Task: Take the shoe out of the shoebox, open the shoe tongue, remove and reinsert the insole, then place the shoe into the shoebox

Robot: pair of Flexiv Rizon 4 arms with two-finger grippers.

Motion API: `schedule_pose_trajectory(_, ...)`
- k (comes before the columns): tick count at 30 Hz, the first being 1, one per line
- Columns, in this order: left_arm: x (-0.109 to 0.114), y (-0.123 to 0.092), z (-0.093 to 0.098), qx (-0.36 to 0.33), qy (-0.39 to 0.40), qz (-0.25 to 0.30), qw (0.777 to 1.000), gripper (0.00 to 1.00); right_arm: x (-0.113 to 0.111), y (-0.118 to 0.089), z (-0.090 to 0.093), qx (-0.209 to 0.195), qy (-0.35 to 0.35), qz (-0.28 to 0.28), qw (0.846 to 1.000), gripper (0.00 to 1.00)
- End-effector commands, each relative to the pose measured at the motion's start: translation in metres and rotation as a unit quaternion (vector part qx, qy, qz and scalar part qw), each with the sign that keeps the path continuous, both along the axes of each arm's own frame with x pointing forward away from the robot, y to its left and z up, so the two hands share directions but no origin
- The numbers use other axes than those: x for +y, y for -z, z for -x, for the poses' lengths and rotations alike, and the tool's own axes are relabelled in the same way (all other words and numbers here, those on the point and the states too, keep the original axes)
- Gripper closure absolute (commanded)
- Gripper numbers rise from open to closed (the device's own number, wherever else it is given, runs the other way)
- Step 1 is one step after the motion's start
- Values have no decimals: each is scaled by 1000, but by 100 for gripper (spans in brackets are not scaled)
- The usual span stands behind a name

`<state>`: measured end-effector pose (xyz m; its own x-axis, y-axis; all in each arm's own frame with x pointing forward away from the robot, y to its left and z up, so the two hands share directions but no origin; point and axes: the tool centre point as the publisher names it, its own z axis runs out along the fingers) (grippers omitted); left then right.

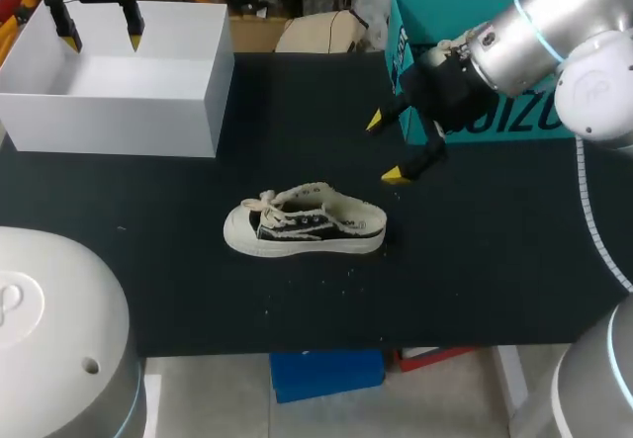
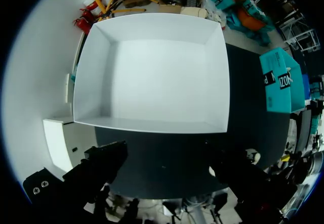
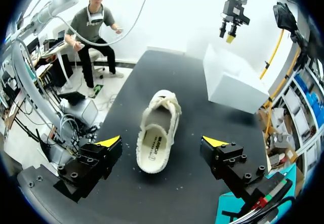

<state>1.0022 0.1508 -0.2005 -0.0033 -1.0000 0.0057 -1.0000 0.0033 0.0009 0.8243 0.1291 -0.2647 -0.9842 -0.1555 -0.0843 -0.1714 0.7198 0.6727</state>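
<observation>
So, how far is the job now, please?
Done: the shoe lies on the table, out of the box. In hand: the right fingers, open, hover near its heel; the left fingers hang open over the box. The insole sits inside, so I cannot tell if it was out. Left: at least putting the shoe back.

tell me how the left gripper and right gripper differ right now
The left gripper hangs over the open white shoebox; the right gripper hangs over the table near the heel of the shoe. The left gripper points straight down; the right gripper tilts toward the shoe. Both are open and hold nothing.
</observation>
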Motion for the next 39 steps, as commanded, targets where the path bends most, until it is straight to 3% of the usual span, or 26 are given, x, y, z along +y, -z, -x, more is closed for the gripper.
schedule_pose_trajectory(1,-1,0,0,1,-1,-2,1000,0,-2,3,1,4,-2,-32,999,0)
schedule_pose_trajectory(25,-1,0,0,1,-1,-2,1000,0,-2,3,1,4,-2,-32,999,0)
schedule_pose_trajectory(39,-1,0,0,1,-1,-2,1000,0,-1,53,-1,1,25,-101,995,0)
